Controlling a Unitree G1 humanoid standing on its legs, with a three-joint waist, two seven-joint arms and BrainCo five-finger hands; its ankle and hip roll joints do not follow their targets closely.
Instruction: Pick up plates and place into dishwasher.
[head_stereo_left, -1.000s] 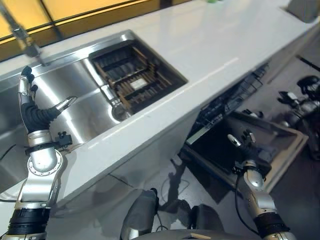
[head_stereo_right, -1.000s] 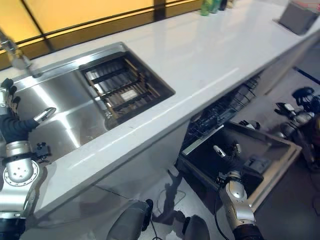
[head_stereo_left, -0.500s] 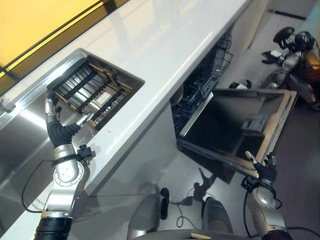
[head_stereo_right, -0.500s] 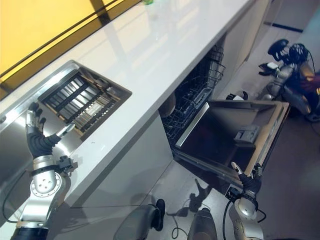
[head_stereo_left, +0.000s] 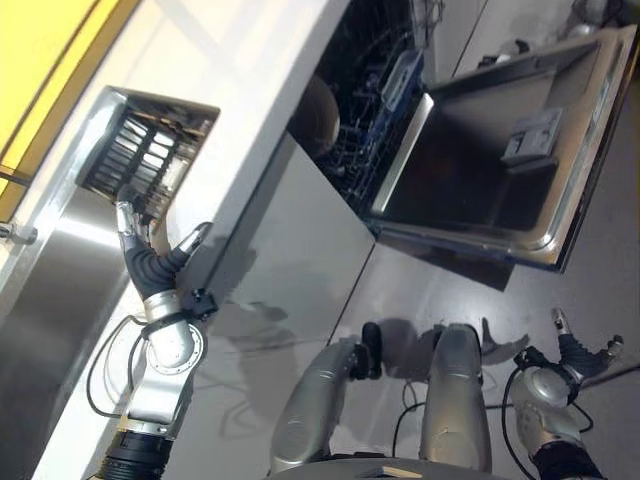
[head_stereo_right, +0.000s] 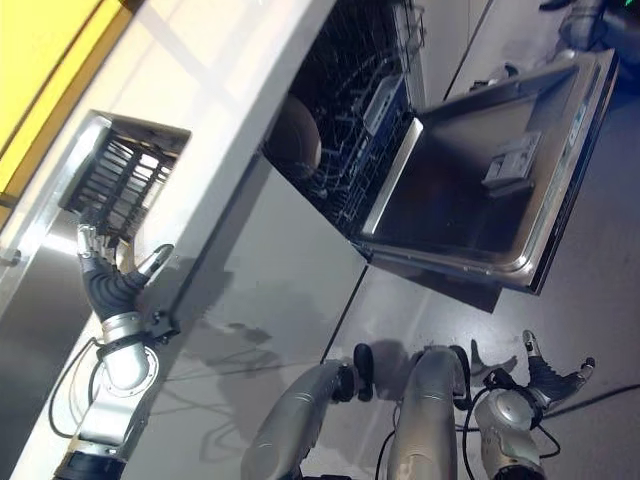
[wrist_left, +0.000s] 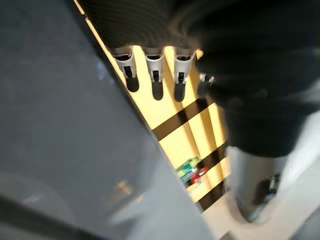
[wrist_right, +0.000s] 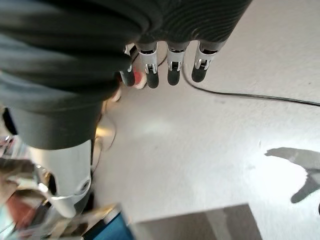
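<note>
Left hand (head_stereo_left: 150, 262) up at the counter (head_stereo_right: 240, 90) edge near the sink rack (head_stereo_right: 118, 178), fingers straight and spread, holding nothing. Right hand (head_stereo_right: 548, 379) low over the floor (wrist_right: 210, 155), fingers splayed, empty too. One plate (head_stereo_right: 297, 137) that I can see, standing on edge in the lower rack (head_stereo_right: 350, 130) of the dishwasher (head_stereo_left: 480, 140), door dropped open. Can't read any print. One dark cable (wrist_right: 250, 96) on the floor.
</note>
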